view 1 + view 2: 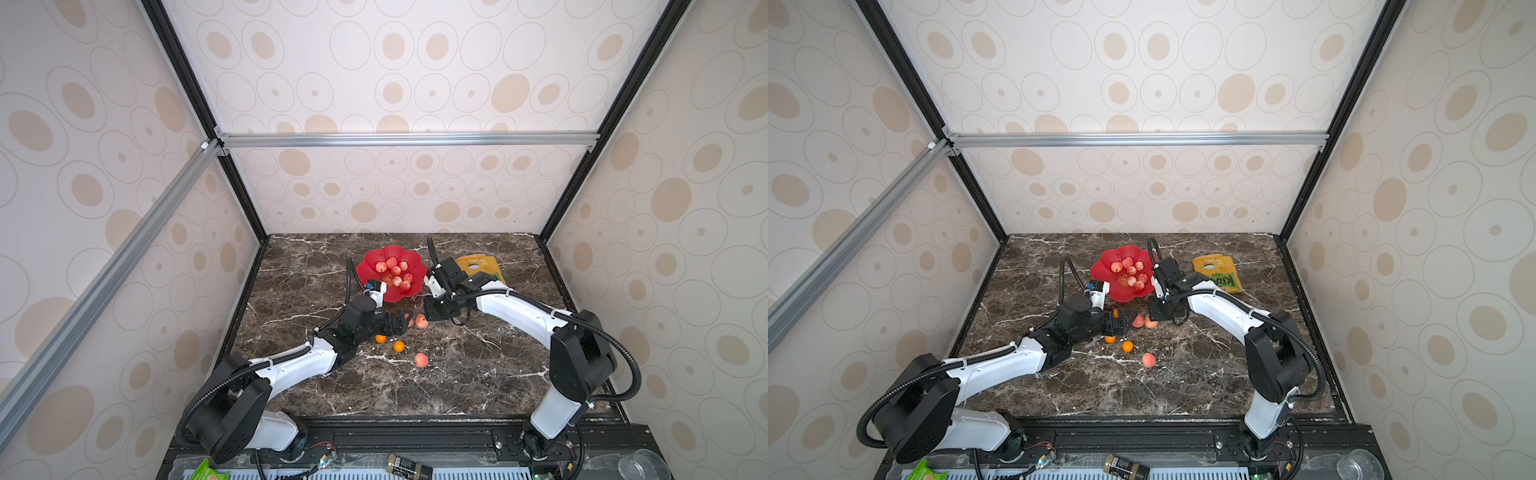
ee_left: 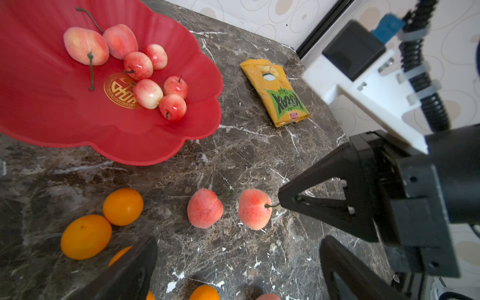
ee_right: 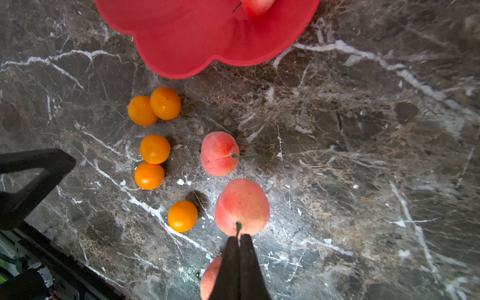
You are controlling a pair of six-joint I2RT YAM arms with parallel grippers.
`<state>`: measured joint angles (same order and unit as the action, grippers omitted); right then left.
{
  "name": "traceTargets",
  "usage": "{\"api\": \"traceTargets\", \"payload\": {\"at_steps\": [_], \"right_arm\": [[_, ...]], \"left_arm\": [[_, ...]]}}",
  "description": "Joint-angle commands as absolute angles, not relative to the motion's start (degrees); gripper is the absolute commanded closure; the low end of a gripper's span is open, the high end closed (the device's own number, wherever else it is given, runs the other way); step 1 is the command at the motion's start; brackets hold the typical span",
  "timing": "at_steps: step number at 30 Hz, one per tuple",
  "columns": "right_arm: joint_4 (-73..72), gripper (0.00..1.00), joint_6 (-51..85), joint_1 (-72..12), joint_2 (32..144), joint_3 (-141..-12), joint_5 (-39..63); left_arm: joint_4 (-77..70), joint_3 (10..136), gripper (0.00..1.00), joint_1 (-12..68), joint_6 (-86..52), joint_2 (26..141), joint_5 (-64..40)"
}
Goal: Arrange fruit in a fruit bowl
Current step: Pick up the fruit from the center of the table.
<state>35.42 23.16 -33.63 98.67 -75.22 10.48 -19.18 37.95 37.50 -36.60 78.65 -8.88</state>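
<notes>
The red flower-shaped fruit bowl holds several pink-red fruits by its gold centre mark. In front of it two pink fruits lie side by side. My right gripper is shut on the green stem of one of them. The other pink fruit lies beside it. My left gripper hangs open just short of this pair, holding nothing. Several orange fruits sit nearby, and a third pink fruit lies nearer the front.
A yellow-green snack bag lies flat to the right of the bowl, behind my right arm. Two orange fruits show in front of my left gripper. On the front rail lie a small bottle and a clear cup.
</notes>
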Motion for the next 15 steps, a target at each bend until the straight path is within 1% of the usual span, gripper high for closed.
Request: {"api": "traceTargets", "payload": {"at_steps": [1,10,15], "right_arm": [[34.18,1.0,24.33,-33.52,96.69,-76.61,11.27],[29.16,1.0,29.31,-34.02,96.96,-78.13,11.86],[27.9,1.0,29.12,-34.03,100.88,-82.89,13.31]], "left_arm": [[-19.4,40.97,0.02,35.71,-37.07,77.88,-9.18],[-18.51,42.01,0.02,29.38,-36.82,76.44,-12.07],[-18.4,42.65,0.02,26.4,-36.81,76.9,-13.98]]}}
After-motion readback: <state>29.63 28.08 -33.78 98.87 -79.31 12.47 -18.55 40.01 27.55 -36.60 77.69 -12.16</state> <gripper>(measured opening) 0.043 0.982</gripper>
